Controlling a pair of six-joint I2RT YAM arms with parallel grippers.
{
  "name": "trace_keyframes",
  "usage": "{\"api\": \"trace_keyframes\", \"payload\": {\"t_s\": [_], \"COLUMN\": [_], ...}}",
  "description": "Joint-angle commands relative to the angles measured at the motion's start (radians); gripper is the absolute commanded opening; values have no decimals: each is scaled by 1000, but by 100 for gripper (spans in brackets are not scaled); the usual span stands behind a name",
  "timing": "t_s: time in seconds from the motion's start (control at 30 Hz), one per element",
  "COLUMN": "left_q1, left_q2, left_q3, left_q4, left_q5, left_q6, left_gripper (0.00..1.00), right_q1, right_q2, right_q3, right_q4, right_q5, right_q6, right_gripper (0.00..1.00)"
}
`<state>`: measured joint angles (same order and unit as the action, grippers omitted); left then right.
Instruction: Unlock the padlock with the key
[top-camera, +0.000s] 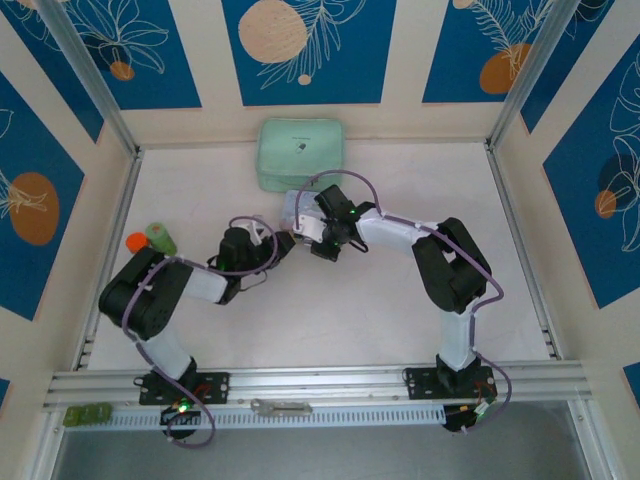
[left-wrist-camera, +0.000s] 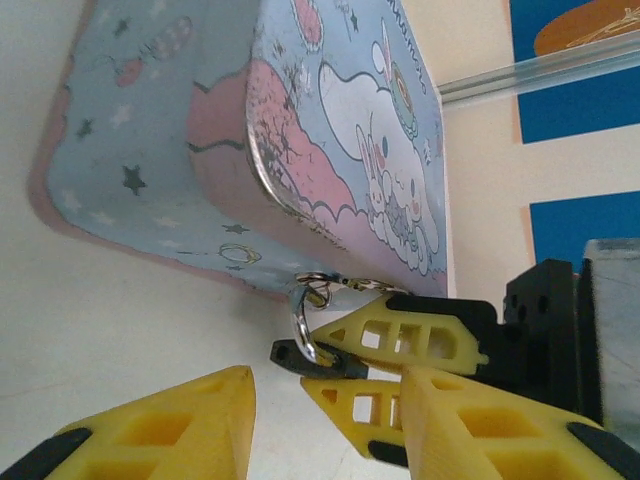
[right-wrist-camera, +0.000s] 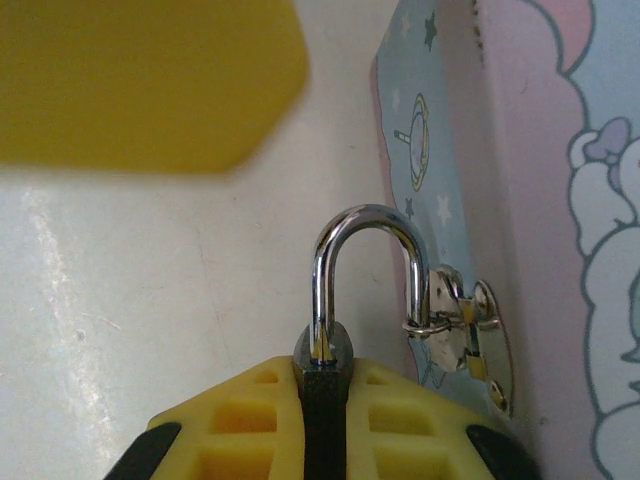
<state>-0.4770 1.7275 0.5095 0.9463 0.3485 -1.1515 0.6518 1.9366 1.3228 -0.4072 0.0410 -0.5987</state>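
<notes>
The tiny black padlock (right-wrist-camera: 322, 400) is pinched edge-on between my right gripper's (right-wrist-camera: 322, 375) yellow fingers. Its silvery shackle (right-wrist-camera: 365, 225) arches up; the near leg enters the body, and the other leg hooks the metal hasp (right-wrist-camera: 455, 325) of the light-blue cartoon tin (left-wrist-camera: 330, 130). In the left wrist view, the padlock (left-wrist-camera: 300, 358) hangs at the tin's lower edge in the right gripper's fingers (left-wrist-camera: 420, 335). My left gripper (left-wrist-camera: 325, 400) stands open just below it, with nothing held. From above, both grippers (top-camera: 280, 245) (top-camera: 322, 245) meet at the tin (top-camera: 298, 208). The key is out of view.
A mint-green case (top-camera: 300, 152) lies at the back of the table. Orange and green objects (top-camera: 150, 238) sit by the left wall. A long grey metal tool (top-camera: 280, 407) rests on the front rail, and a green item (top-camera: 88, 413) is at its left end.
</notes>
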Motion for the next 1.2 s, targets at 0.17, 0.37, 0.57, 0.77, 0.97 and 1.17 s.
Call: {"api": "trace_keyframes", "payload": {"t_s": [0.17,0.37,0.57,0.77,0.97,1.17], "left_q1": [-44,-58,-71,-76,-77,-77], "left_q2": [225,242,276,316,319,332], "left_q3": [34,57,68,72,79,81], "left_q4": [370,394,402,448,442,440], "left_q5": [-101,-132,-138,-140,-146,-148], "left_q6": [-166,-175,-187,-214,-208,-201], "left_gripper": [40,40,33,16,0,0], "right_q1": [5,5,5,6,5,-32], "right_q2": [-18,-21,-25,-29,-47,-166], "right_q3": [-1,-2,-7,-11,-14,-68], "right_q4": [1,8,22,24,6,-11], "right_q5": [-55,-69,-82,-86,-94,-176], "right_q6": [19,21,26,29,59,203], "right_gripper": [0,0,0,0,0,62]}}
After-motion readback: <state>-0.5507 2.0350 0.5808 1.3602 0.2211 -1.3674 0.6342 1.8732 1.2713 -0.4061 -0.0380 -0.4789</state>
